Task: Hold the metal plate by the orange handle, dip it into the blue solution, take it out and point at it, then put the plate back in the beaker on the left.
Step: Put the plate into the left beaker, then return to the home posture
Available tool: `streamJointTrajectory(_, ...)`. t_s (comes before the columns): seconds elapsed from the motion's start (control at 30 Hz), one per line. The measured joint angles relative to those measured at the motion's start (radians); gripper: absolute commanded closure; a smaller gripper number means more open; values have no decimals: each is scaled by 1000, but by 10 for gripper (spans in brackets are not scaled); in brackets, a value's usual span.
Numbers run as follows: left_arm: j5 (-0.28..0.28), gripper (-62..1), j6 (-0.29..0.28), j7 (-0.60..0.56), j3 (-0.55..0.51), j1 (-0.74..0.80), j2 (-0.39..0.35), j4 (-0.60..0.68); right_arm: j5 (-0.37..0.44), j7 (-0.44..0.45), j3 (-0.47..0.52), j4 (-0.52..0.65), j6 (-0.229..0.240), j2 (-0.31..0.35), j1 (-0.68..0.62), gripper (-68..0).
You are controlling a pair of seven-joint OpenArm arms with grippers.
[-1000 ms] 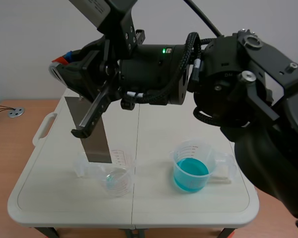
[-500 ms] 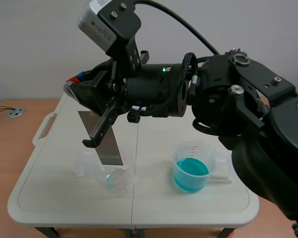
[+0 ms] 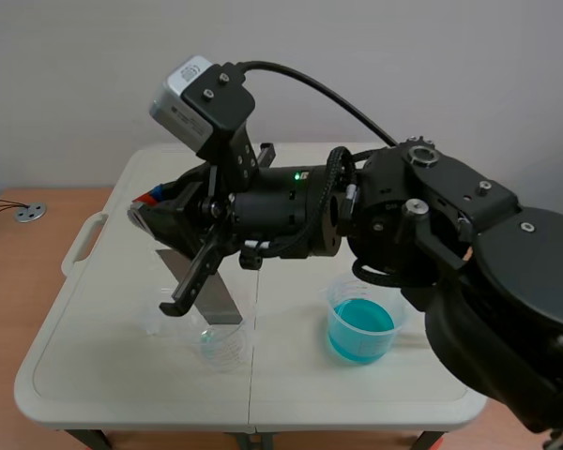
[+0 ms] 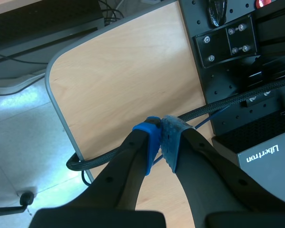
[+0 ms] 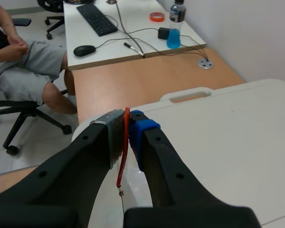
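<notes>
In the scene view my right arm reaches across to the table's left side. Its right gripper (image 3: pixel 148 208) is shut on the orange handle (image 3: pixel 143 199) of the grey metal plate (image 3: pixel 209 300). The plate hangs tilted, its lower edge at the mouth of the clear beaker (image 3: pixel 221 345) on the left. The beaker of blue solution (image 3: pixel 360 329) stands to the right, apart from the plate. In the right wrist view the right gripper (image 5: pixel 128 124) pinches the thin orange handle (image 5: pixel 125 152). My left gripper (image 4: pixel 160 138) is shut on nothing, off the table.
The white folding table (image 3: pixel 113 375) has a carry handle (image 3: pixel 83 242) at its left edge. Beyond the table, the right wrist view shows a desk with a keyboard (image 5: pixel 96 19) and a seated person (image 5: pixel 23 71). A black cable (image 4: pixel 109 154) runs under the left gripper.
My right arm has come down with the plate. The plate's lower edge has dropped from above the clear beaker to its mouth.
</notes>
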Motion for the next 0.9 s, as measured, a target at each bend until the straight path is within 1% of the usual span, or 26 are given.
streamJointTrajectory(0.1, 0, -16, 0, 0, 0, 0, 0, 0, 0, 3, -17, -1, 0, 0, -2, -13)
streamJointTrajectory(0.4, 0, -16, 0, 0, 0, 0, 0, 0, 0, 4, -24, -14, 0, 0, -2, -13)
streamJointTrajectory(0.7, 0, -16, 0, 0, 0, 0, 0, 0, 0, 4, -24, -57, 0, 0, -2, -13)
streamJointTrajectory(0.9, 0, -16, 0, 0, 0, 0, 0, 0, 0, 41, -24, -100, 0, 0, -2, -13)
